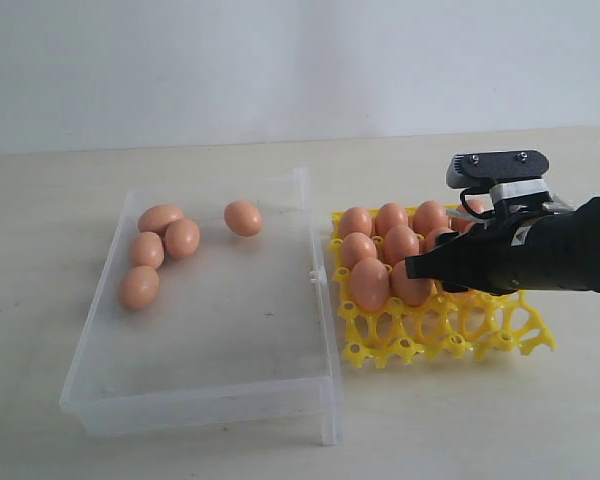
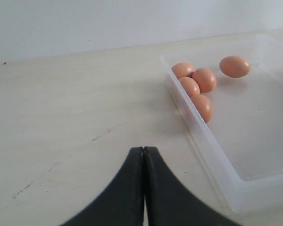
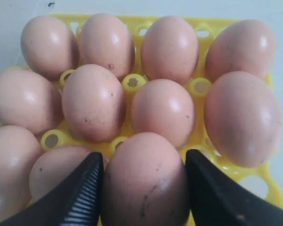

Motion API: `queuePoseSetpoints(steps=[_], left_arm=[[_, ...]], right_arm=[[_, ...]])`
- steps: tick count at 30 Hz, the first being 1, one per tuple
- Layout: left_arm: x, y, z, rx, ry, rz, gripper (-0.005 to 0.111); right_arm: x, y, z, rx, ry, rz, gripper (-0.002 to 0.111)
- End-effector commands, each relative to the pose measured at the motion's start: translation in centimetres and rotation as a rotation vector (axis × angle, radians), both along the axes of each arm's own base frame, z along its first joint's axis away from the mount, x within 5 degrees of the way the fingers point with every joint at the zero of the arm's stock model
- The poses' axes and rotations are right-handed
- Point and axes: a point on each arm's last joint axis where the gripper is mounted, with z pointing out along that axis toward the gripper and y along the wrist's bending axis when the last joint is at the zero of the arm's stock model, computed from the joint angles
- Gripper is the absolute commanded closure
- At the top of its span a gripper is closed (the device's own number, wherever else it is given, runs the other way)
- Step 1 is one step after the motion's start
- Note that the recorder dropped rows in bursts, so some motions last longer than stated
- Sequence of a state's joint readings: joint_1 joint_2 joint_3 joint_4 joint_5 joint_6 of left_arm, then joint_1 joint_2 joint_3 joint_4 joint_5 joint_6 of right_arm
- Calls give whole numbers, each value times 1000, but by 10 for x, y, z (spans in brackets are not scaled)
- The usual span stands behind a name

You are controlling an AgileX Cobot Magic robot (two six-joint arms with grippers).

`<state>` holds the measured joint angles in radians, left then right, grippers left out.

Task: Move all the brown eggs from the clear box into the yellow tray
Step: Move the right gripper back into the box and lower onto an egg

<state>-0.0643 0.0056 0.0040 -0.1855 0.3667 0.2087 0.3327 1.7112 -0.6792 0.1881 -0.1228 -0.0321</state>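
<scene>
Several brown eggs (image 1: pixel 181 238) lie loose in the clear box (image 1: pixel 200 400), most bunched at its far left, one (image 1: pixel 243 218) apart from them. Several more fill the far cups of the yellow tray (image 1: pixel 450 335). My right gripper (image 1: pixel 415 268) reaches over the tray from the right, its two fingers pressed against the sides of a brown egg (image 3: pixel 144 183) standing upright among the others. In the left wrist view my left gripper (image 2: pixel 144 149) is shut and empty over bare table, beside the box's wall (image 2: pixel 205 141). It is out of the exterior view.
The box and the tray (image 3: pixel 198 87) stand side by side on a pale table, the box's clasp (image 1: pixel 316 277) facing the tray. The tray's front cups (image 1: pixel 480 325) stand open. A white wall runs behind the table.
</scene>
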Motion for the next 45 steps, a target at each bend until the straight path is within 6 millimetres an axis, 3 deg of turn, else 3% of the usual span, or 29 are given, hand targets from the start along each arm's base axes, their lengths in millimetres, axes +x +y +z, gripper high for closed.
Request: queuePoseSetpoints(steps=[1,5,8,19,24,30,36,40,45], left_arm=[[0,0,3,-4,-19,-3,107],[0,0,3,-4,-19,-3,107],[0,0,3,-4,-19,-3,107],[0,0,3,-4,-19,-3,107],[0,0,3,-4,-19,-3,107],[0,0,3,-4,-19,-3,107],[0,0,3,-4,-19,-3,107],[0,0,3,-4,-19,-3,107],[0,0,3,-4,-19,-3,107]], right_arm=[[0,0,3,2,-30,5,79],[0,0,13,13,-65,4,59],[-1,0,19,20,-84,4,52],[-2,0,24,24,-95,5,52],[-4,0,43,69,-142,-17,52],[-14,32,85,62,-50,137,61],[-16,89,119,-24,141,445,78],[2,128,124,-34,155,544,79],[45,161,120,-67,108,577,78]])
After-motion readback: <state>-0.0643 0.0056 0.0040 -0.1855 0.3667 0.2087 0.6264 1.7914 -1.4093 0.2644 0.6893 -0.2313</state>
